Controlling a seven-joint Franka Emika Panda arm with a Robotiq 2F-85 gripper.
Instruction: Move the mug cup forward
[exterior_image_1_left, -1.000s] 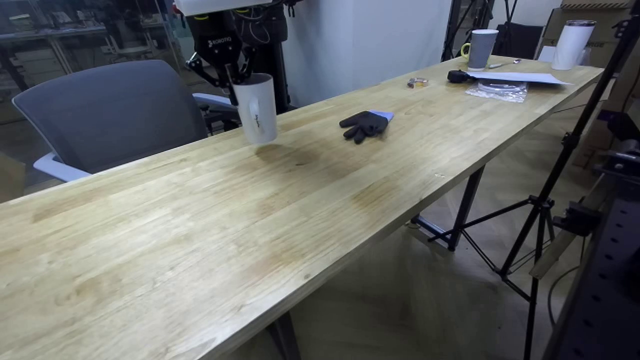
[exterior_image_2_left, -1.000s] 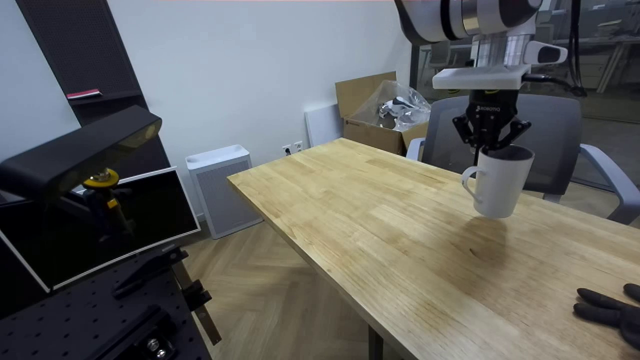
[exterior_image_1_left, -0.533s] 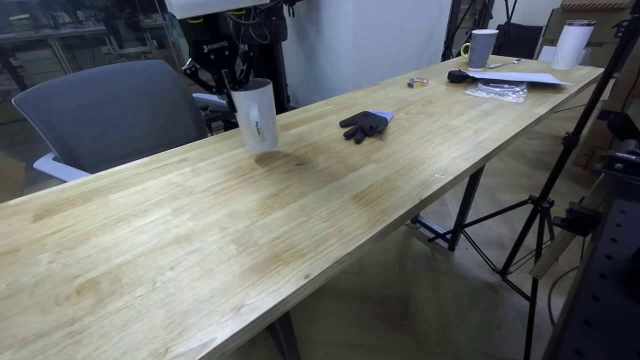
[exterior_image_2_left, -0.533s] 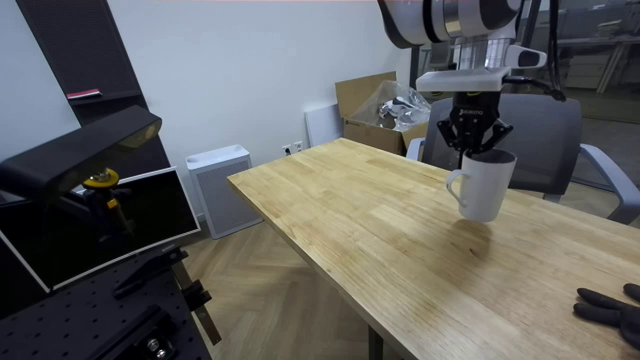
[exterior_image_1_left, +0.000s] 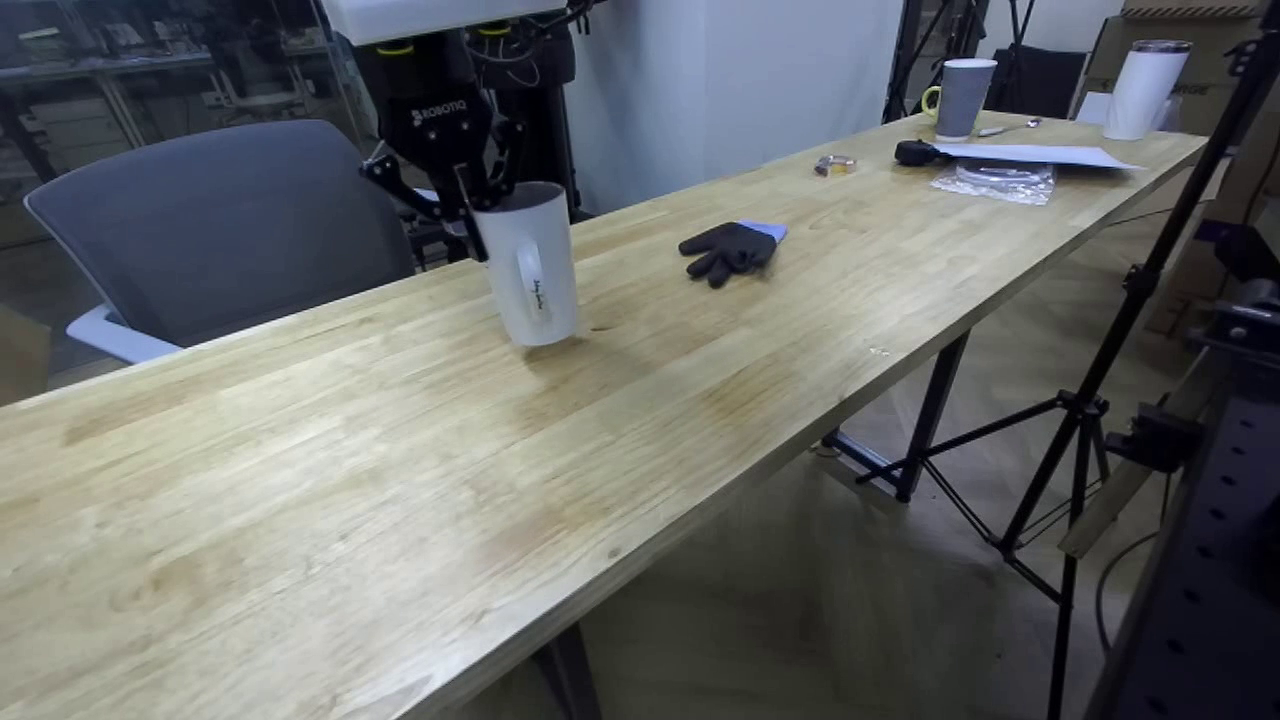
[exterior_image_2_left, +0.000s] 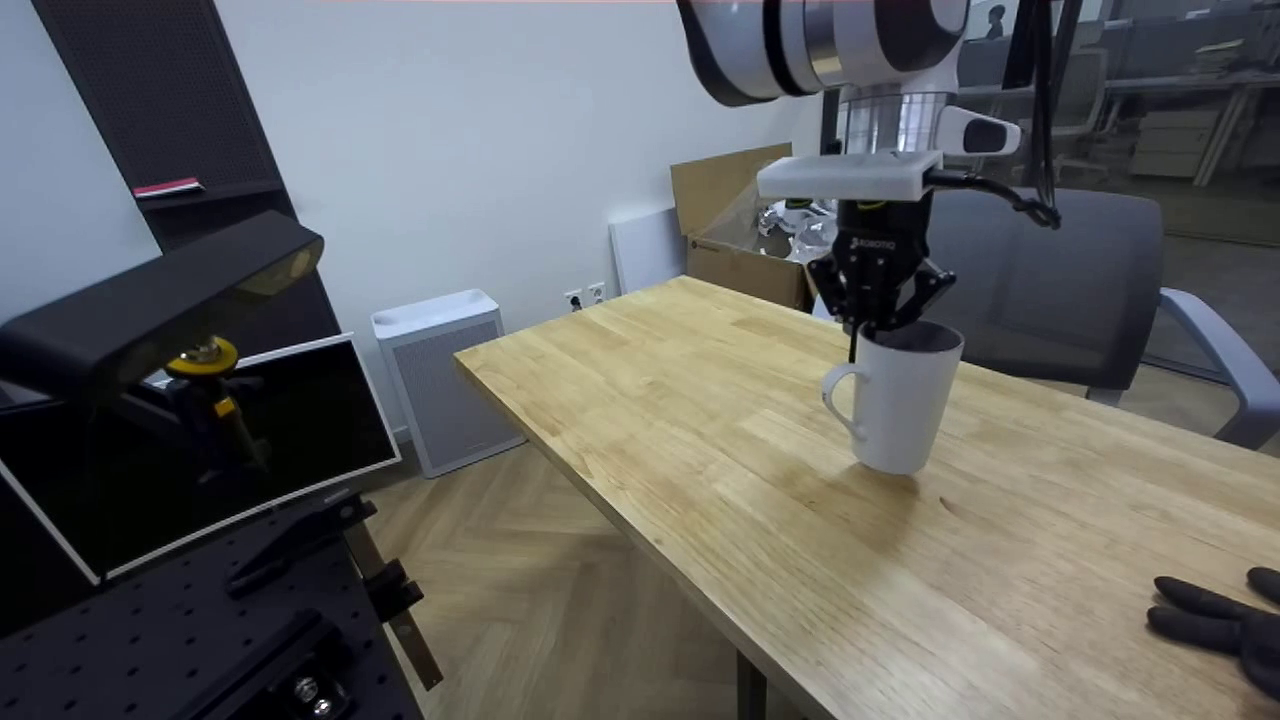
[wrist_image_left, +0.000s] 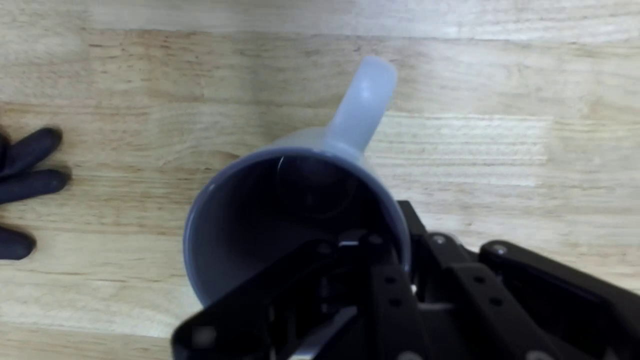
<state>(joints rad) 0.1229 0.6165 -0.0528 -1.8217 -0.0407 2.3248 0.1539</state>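
Observation:
The white mug (exterior_image_1_left: 545, 290) is held low over the wooden table (exterior_image_1_left: 400, 480), slightly tilted, its shadow close under its base. I cannot tell whether the base touches the wood. It also shows in an exterior view (exterior_image_2_left: 905, 410), handle towards the table's long edge away from the chair. My gripper (exterior_image_1_left: 482, 205) is shut on the mug's wall near the rim. In the wrist view the gripper (wrist_image_left: 406, 245) has one finger inside the mug (wrist_image_left: 295, 200) and the other outside. The inner fingertip is hidden in the dark interior.
A black glove (exterior_image_1_left: 733, 252) with a blue cuff lies on the table near the mug. At the far end stand a grey cup (exterior_image_1_left: 965, 100) with a yellow handle, a white tumbler (exterior_image_1_left: 1145, 90) and papers (exterior_image_1_left: 1035, 154). A grey chair (exterior_image_1_left: 230, 230) stands against the table edge.
The gripper has carried the mug lower and away from the chair-side edge, in an exterior view to the left and down. The mug's shadow has drawn closer to its base. The glove has not moved.

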